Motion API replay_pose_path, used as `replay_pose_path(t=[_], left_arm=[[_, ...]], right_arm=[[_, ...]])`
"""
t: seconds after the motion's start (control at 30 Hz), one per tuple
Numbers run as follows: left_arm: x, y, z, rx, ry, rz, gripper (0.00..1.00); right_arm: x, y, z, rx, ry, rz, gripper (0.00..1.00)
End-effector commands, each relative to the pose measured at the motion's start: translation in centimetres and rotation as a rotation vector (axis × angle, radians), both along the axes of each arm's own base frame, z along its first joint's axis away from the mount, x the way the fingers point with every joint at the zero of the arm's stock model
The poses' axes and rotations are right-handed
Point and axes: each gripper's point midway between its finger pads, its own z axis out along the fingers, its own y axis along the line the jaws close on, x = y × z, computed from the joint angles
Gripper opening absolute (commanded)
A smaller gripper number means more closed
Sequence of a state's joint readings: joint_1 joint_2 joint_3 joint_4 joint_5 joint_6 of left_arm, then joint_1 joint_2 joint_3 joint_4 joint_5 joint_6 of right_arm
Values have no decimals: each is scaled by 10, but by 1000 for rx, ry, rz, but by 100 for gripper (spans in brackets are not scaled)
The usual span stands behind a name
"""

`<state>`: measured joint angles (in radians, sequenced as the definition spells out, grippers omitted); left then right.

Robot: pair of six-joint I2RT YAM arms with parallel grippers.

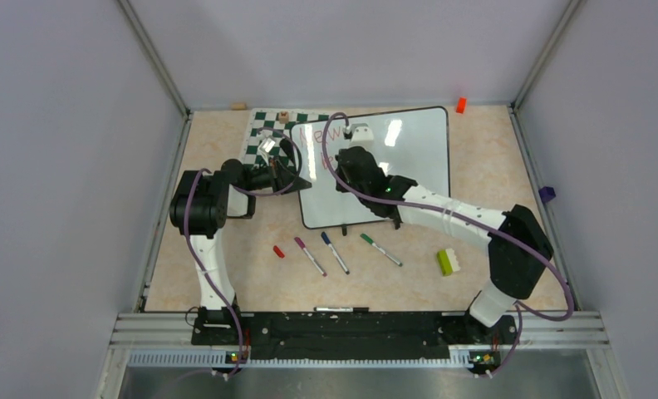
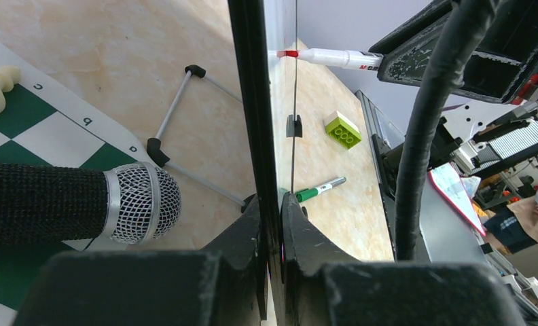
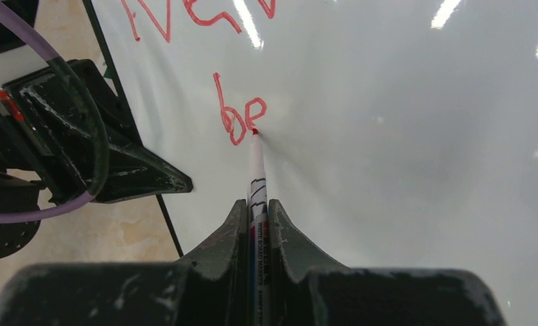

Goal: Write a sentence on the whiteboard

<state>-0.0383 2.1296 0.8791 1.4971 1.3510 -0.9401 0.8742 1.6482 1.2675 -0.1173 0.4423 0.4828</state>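
- Right jaws are clamped on the red-tipped marker [image 3: 256, 178], its tip touching the whiteboard [image 3: 402, 149] just after "be".
- Left jaws pinch the whiteboard's left frame edge, apparently steadying it at the far middle of the surface [image 1: 218, 274].
- The sentence [image 3: 234, 115] reads "New be" so far: writing is early. The next stroke needs light, steady contact moving rightward.
- No container is in view.

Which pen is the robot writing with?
The red marker in the right gripper, tip on the whiteboard; purple, blue, green ones lie on the table.
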Motion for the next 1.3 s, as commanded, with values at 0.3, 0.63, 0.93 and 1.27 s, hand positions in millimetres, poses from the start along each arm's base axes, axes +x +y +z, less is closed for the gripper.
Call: replay_pose_path(t=[0.3,0.63,0.93,1.27], left_arm=[[5,-1,6,22,-270,-5,0],[4,-1,6,23,-270,-7,0],[4,-1,6,22,-270,-6,0],[4,-1,6,23,-269,-8,0]], right_arm=[[0,-32,4,-33,-20,-97,0],[-3,-20,58,39,-143,19,0],[1,-19,59,17,-140,14,0],[8,-17,44,-22,-102,-2,0]])
